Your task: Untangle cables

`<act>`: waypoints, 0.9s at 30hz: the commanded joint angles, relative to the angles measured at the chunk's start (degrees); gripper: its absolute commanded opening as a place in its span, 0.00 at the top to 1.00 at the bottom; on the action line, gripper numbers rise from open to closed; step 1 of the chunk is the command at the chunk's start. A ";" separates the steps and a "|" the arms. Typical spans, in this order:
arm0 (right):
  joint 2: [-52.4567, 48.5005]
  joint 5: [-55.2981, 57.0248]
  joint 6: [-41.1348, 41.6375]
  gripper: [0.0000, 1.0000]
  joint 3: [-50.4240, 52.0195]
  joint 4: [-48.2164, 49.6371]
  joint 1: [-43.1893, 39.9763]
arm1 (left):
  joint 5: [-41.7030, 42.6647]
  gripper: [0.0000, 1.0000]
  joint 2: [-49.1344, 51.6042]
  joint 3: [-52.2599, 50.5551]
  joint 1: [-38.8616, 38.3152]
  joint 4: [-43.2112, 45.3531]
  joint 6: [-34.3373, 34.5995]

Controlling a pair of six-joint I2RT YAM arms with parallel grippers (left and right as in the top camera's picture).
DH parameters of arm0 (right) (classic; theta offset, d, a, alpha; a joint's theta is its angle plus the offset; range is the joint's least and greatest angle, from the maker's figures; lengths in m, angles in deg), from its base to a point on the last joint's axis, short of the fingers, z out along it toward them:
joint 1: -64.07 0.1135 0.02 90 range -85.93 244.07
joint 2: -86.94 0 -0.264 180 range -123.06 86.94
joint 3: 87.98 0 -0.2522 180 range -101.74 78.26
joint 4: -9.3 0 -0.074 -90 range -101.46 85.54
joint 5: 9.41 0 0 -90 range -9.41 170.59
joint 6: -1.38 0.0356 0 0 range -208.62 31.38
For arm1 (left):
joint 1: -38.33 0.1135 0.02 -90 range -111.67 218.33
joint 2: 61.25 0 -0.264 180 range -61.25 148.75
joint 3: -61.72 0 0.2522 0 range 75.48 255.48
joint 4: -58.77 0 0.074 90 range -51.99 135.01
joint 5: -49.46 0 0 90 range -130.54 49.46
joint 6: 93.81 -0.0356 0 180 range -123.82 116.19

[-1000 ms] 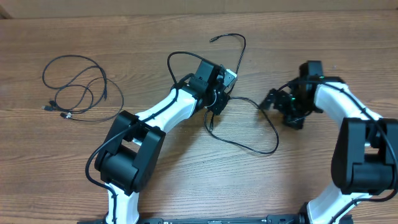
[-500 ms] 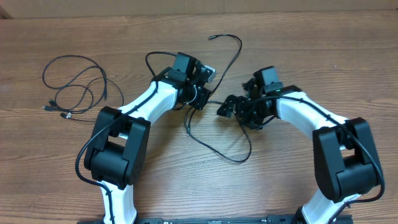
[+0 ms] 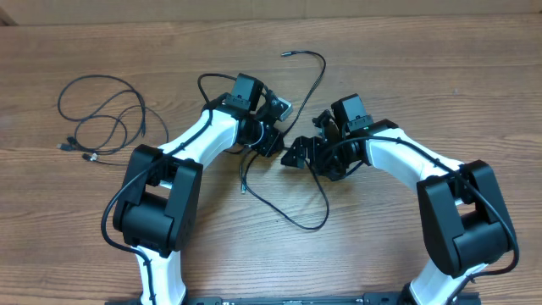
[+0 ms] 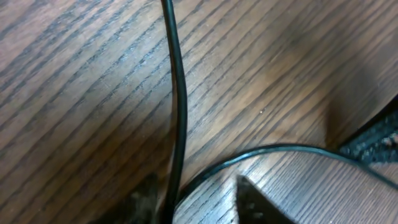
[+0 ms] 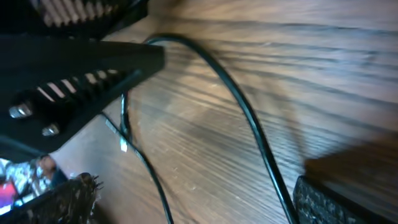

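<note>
One black cable [image 3: 288, 212] runs from a plug end at the top centre, down past both grippers, into a loop on the wood. In the left wrist view this cable [image 4: 179, 106] passes between my left gripper's [image 4: 196, 190] parted fingers, close to the left finger [image 4: 146, 199], and a second strand [image 4: 292, 149] arcs off to the right. My left gripper [image 3: 273, 135] is open. Right beside it, my right gripper [image 3: 298, 154] stands wide open over the same cable [image 5: 249, 124], which crosses between its pads [image 5: 342, 199] untouched. A second set of cables [image 3: 106, 119] lies coiled at the far left.
The left arm's black gripper body [image 5: 81, 68] fills the upper left of the right wrist view, very close by. Both white arms [image 3: 212, 135] angle in toward the table's middle. The table's far edge [image 3: 271, 10] runs along the top.
My left gripper has gone from shut on the cable to open. The right arm has swung left, up beside the left gripper. The cable's loop has slid left and down.
</note>
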 commanded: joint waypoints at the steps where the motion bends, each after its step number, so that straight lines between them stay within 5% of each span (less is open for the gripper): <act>1: -0.63 -3.13 -3.28 0.00 0.68 0.24 -0.04 | 1.25 0.43 -0.02 -0.07 -0.11 -0.04 -2.86; 3: -0.63 -3.34 -4.20 0.00 0.68 0.20 -0.04 | 1.27 0.19 -0.02 -0.20 -0.11 0.00 -4.70; 7: -0.63 -8.50 -10.80 0.00 0.68 0.17 -0.15 | 2.51 0.09 -0.02 -0.81 -0.20 -0.09 -7.87; 13: -0.63 -11.87 -13.51 0.00 0.68 0.15 -1.81 | 3.02 0.06 -0.02 -3.91 -0.26 0.02 -13.22; 20: -0.63 -12.57 -11.89 0.00 0.68 -0.02 -7.23 | 5.14 0.22 -0.02 -4.04 -0.28 -0.28 -16.17; 27: -0.63 -13.88 -11.63 0.00 0.72 -1.60 -11.50 | 5.77 0.23 -0.02 -4.04 -0.72 -0.92 -18.71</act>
